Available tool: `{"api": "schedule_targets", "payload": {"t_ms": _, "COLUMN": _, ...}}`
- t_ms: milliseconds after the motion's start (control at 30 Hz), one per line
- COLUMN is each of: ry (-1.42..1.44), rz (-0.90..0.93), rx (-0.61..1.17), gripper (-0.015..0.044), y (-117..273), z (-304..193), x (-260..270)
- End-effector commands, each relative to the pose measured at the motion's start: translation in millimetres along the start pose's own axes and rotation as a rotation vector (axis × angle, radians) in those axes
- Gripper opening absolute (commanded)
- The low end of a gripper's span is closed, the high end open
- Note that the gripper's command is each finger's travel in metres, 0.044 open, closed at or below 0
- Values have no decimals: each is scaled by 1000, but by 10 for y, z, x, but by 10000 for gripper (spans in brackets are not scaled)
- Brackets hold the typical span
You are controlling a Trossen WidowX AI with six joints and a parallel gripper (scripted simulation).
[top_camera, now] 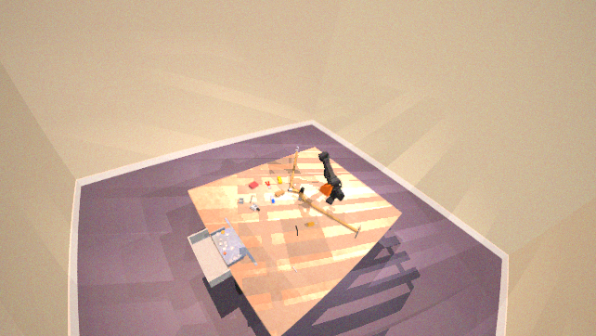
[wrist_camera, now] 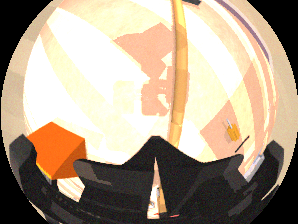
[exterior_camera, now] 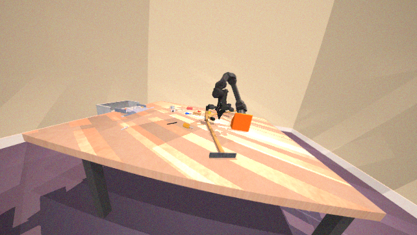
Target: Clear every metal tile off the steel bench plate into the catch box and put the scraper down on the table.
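A long scraper (top_camera: 329, 214) (exterior_camera: 215, 137) (wrist_camera: 180, 60) lies on the table, with a yellow wooden handle and a wide dark blade towards the near edge in the exterior view. My gripper (top_camera: 330, 201) (exterior_camera: 219, 117) (wrist_camera: 156, 142) is shut and empty, pointing down beside the handle; its height above the table is hard to tell. The steel bench plate (top_camera: 236, 241) (exterior_camera: 130, 111) is at the table's far side. Several small tiles, mostly pale, lie on it. The grey catch box (top_camera: 220, 278) (exterior_camera: 103, 110) adjoins the plate beyond the table edge.
An orange block (top_camera: 326, 189) (exterior_camera: 241, 122) (wrist_camera: 57, 150) stands by the arm's base. A second wooden-handled tool (top_camera: 294, 169) lies farther back. A yellow item (top_camera: 310, 224) (exterior_camera: 186, 125) (wrist_camera: 232, 131), a black rod (top_camera: 297, 230) (exterior_camera: 172, 123) (wrist_camera: 242, 143) and a red block (top_camera: 253, 185) (exterior_camera: 189, 108) are on the table.
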State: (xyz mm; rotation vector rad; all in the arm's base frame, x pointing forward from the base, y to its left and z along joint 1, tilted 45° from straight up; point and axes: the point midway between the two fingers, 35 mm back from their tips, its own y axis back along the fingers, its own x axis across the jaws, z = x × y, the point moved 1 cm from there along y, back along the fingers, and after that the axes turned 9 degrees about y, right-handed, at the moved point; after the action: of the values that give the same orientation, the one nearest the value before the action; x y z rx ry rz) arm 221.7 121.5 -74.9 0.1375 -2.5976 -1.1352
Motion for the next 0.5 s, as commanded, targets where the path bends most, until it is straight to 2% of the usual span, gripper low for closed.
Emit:
{"api": "schedule_targets", "payload": {"t_ms": 0, "ry": 3, "rz": 5, "rx": 5, "gripper": 0, "y": -132, "z": -15, "x": 7}}
{"api": "schedule_targets", "payload": {"t_ms": 467, "ry": 2, "rz": 5, "rx": 8, "gripper": 0, "y": -504, "z": -32, "x": 33}}
